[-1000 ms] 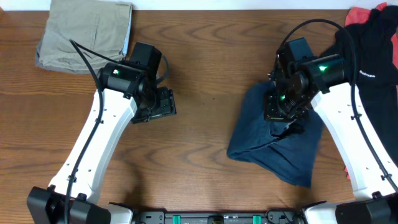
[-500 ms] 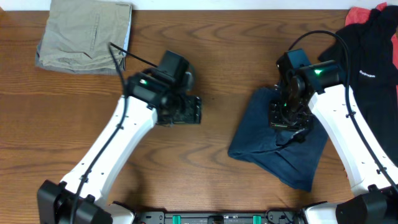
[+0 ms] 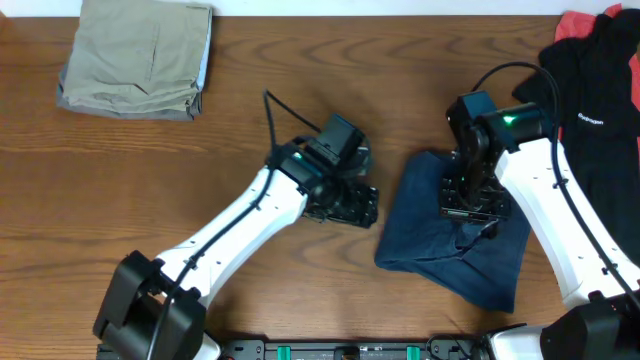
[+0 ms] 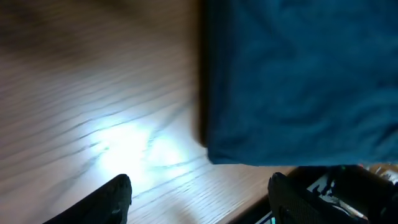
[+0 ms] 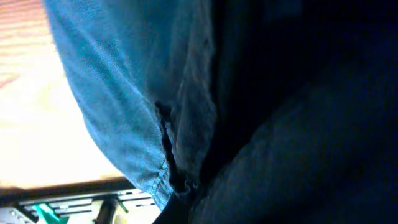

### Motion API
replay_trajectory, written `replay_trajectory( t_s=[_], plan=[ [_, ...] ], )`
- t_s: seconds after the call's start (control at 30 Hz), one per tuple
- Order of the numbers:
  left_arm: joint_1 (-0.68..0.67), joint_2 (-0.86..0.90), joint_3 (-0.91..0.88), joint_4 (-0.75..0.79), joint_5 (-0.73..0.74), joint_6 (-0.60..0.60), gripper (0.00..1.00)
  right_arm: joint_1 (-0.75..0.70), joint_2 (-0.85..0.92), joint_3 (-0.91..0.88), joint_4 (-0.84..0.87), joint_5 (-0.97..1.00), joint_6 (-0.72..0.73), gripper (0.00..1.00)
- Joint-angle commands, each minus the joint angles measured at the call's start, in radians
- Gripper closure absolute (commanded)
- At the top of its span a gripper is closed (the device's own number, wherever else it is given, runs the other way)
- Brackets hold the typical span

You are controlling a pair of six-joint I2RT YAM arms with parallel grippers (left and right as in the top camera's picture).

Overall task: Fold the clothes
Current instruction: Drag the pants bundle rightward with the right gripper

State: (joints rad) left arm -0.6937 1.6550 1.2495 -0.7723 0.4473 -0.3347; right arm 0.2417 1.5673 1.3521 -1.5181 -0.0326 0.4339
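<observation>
The clothes (image 3: 450, 245), a dark navy denim-like garment, lie bunched on the wooden table at centre right. My right gripper (image 3: 470, 205) sits on their upper middle, shut on a fold of the fabric. In the right wrist view the clothes (image 5: 124, 93) fill the frame and hide the fingers. My left gripper (image 3: 365, 207) hovers just left of the garment's left edge, open with nothing between its fingers. The left wrist view shows both fingertips (image 4: 115, 198) over bare wood, with the clothes (image 4: 298, 74) a little beyond them.
Folded khaki trousers (image 3: 135, 55) lie at the back left. A black T-shirt (image 3: 595, 90) with small white lettering, over something red (image 3: 578, 22), covers the back right. The table's front edge (image 4: 292, 177) runs along the robot's base.
The left arm has swung right from the table's left half to the garment's left edge. The right gripper has shifted slightly right and toward the front, taking the garment along.
</observation>
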Motion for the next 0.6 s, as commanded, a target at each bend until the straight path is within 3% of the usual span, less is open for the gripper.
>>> replay_trajectory(
  t_s=[0.0,0.23,0.57],
  plan=[
    [-0.027,0.018,0.0,0.01,0.017,0.019,0.29,-0.053,-0.014,-0.007,0.003,0.037,0.022,0.98],
    [-0.068,0.082,0.0,0.043,0.017,0.016,0.29,-0.169,-0.013,-0.029,0.003,0.064,-0.005,0.98],
    [-0.148,0.135,0.0,0.145,0.017,0.016,0.29,-0.275,-0.013,-0.201,0.107,0.043,0.02,0.99]
  ],
)
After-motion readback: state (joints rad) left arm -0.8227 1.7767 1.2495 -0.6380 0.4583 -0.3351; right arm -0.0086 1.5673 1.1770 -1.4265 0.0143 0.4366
